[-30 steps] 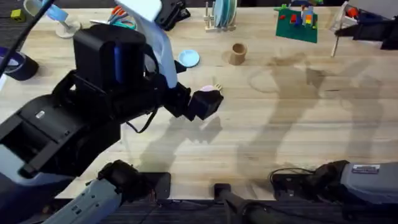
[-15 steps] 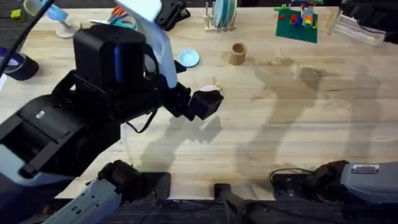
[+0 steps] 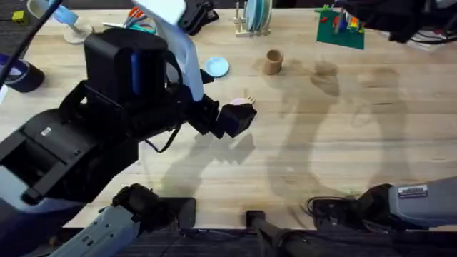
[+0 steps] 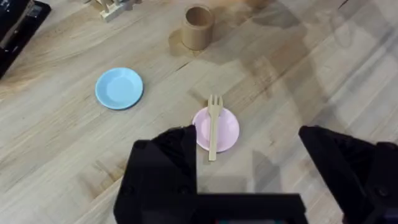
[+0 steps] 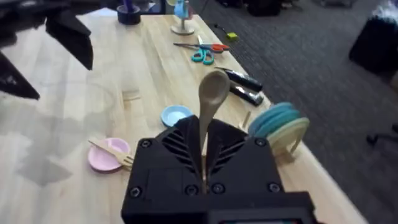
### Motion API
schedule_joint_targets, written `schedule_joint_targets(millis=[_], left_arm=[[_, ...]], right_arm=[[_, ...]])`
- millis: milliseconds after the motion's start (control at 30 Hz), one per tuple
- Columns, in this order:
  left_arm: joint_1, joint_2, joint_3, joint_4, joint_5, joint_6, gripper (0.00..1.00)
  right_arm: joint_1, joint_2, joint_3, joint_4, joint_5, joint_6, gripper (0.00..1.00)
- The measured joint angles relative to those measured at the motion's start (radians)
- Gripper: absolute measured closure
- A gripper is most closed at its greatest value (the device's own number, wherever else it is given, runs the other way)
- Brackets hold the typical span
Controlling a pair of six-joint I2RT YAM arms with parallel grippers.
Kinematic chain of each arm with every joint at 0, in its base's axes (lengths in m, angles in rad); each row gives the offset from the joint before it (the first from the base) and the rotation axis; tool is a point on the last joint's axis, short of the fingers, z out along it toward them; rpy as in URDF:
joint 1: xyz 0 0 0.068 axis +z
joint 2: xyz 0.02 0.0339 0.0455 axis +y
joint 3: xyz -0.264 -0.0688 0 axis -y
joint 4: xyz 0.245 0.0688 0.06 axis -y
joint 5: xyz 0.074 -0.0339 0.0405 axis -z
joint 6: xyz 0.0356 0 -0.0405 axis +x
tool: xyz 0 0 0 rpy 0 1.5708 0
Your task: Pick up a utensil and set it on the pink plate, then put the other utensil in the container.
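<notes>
Overhead: cup (image 3: 273, 61) upright on table (image 3: 335, 143), awaiting second utensil; left wrist: fork (image 4: 213, 126) laid across pink plate (image 4: 226, 129), left jaws spread, released; right wrist: spoon (image 5: 210, 102) pinched upright in right jaws for carrying.

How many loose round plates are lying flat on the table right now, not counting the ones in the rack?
2. The light-blue plate lies bare, off to one side of the cup. The pink plate lies apart from it, with the wooden fork resting across it. Others may be hidden under the left arm.
</notes>
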Motion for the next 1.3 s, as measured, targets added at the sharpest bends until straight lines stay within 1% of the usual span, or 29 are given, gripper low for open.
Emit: schedule_joint_targets(millis=[133,233,433,967,1133,1300], left_arm=[[0.0,0.0,0.0,0.0,0.0,0.0,0.006],[0.0,0.0,0.0,0.0,0.0,0.0,0.005],[0.0,0.0,0.0,0.0,0.0,0.0,0.005],[0.0,0.0,0.0,0.0,0.0,0.0,0.005],[0.0,0.0,0.0,0.0,0.0,0.0,0.005],[0.0,0.0,0.0,0.0,0.0,0.0,0.006]], right_arm=[[0.051,0.021,0.0,0.088,-0.008,-0.005,0.973],[0.077,0.055,0.0,0.109,-0.009,-0.007,0.973],[0.106,0.148,0.0,0.136,-0.009,-0.007,0.973],[0.189,0.37,0.0,0.333,-0.01,-0.006,0.971],[0.225,0.405,0.0,0.472,-0.011,0.03,0.971],[0.251,0.429,0.0,0.638,-0.012,0.11,0.971]])
